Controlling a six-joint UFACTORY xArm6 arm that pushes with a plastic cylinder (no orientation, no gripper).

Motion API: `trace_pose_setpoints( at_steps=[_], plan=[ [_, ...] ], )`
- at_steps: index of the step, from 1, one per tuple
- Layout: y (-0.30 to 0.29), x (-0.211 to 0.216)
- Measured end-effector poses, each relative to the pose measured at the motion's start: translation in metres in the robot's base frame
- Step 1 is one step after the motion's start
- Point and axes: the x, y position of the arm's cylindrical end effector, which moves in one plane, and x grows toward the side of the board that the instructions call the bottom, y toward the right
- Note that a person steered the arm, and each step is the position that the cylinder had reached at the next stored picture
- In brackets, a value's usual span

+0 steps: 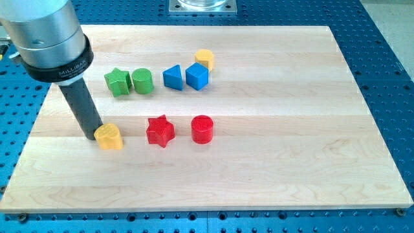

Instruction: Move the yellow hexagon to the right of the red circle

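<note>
The yellow hexagon (204, 59) sits near the view's top centre, touching the upper right of a blue cube (197, 76). The red circle (202, 129) stands lower, in the middle of the board, with a red star (160, 131) to its left. My tip (94, 136) is at the view's left, against the left side of a yellow heart (110, 137). It is far from the yellow hexagon, to its lower left.
A green star (117, 82) and a green circle (142, 81) sit side by side at the upper left. A blue triangle (172, 77) is next to the blue cube. The wooden board (310, 149) lies on a blue perforated table (388, 39).
</note>
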Motion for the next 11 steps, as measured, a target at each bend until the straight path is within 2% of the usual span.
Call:
trace_pose_setpoints(
  at_steps=[1,2,3,4,5,7,8,9,10,11],
  plan=[
    [-0.041,0.0],
    [-0.063,-0.073],
    [-0.06,-0.174],
    [-0.009,-0.246],
    [0.06,-0.233],
    [0.167,-0.179],
    [0.247,-0.178],
    [0.252,-0.215],
    [0.282,-0.164],
    [0.273,-0.072]
  ],
)
